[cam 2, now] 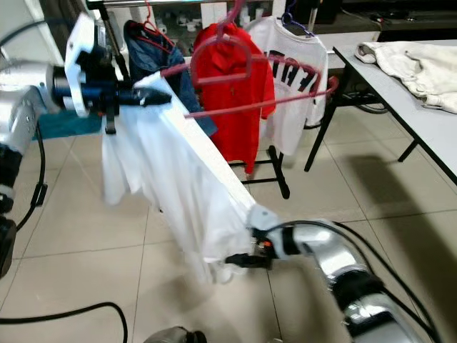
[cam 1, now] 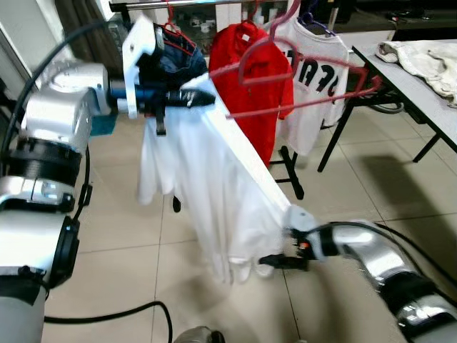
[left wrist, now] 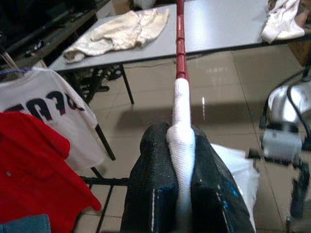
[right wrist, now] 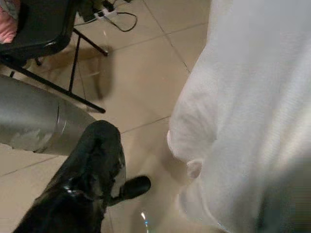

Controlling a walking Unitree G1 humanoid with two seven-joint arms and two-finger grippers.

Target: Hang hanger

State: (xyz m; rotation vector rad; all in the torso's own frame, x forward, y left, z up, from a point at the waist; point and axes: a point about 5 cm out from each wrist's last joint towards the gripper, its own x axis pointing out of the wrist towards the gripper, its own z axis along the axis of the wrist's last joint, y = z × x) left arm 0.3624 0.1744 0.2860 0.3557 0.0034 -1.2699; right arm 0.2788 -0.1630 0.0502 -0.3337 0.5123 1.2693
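From the head views I see my left gripper (cam 1: 207, 98) raised in front of the clothes rack (cam 1: 178, 4), its jaws pinched on a white shirt (cam 1: 214, 193) where it drapes over one end of the pink hanger (cam 1: 300, 86) — the hanger's hook is in the air well in front of the rail that holds a red shirt (cam 1: 250, 86) and a printed white tee (cam 1: 321, 78). My right gripper (cam 1: 275, 261) is low at the shirt's hem; I cannot tell how its jaws stand. In the left wrist view my fingers (left wrist: 155, 189) squeeze the cloth-wrapped hanger arm, which runs on toward a grey desk (left wrist: 218, 24) carrying pale garments (left wrist: 121, 31). In the right wrist view a black finger (right wrist: 97, 160) hangs beside the white fabric above the tiled floor (right wrist: 141, 73)
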